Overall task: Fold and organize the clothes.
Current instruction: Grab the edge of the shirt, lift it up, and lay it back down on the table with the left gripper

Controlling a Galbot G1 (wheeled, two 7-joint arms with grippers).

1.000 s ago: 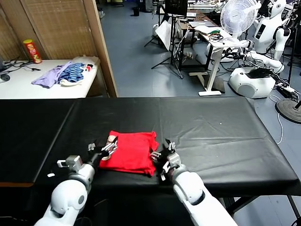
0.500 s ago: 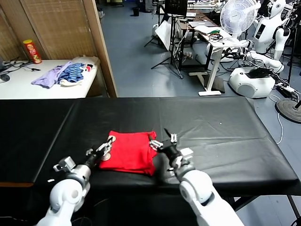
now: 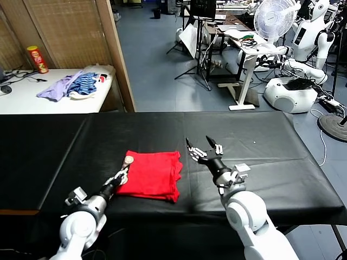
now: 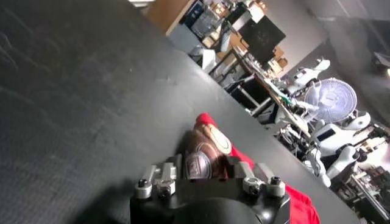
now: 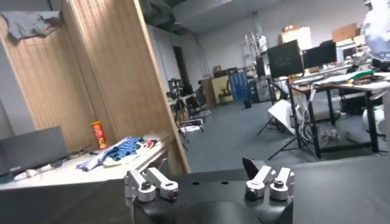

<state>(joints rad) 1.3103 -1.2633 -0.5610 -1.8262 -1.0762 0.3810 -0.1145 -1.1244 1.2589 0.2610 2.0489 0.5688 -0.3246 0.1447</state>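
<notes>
The clothes, a red T-shirt (image 3: pixel 152 174), lie folded into a rough rectangle on the black table (image 3: pixel 260 141), near its front edge. A pale round patch (image 3: pixel 128 160) shows at the shirt's far left corner. My left gripper (image 3: pixel 122 176) sits low at the shirt's left edge. In the left wrist view a bunched fold of the shirt (image 4: pixel 300 206) with its round label lies between the jaws of the left gripper (image 4: pixel 207 161), which have closed in on it. My right gripper (image 3: pixel 202 147) hangs open above the table just right of the shirt, holding nothing. It (image 5: pixel 204 173) points out across the room.
A white side table (image 3: pixel 32 100) at the back left carries a lilac and blue-striped heap (image 3: pixel 76 84) and a red can (image 3: pixel 37 58). A wooden partition (image 3: pixel 116 59) stands beside it. A fan (image 3: pixel 275 16), desks and other robots (image 3: pixel 303 49) lie beyond the table.
My right gripper has lifted off the shirt's right edge and swung up and to the right, staying open. My left gripper's fingers have narrowed onto the shirt's left edge.
</notes>
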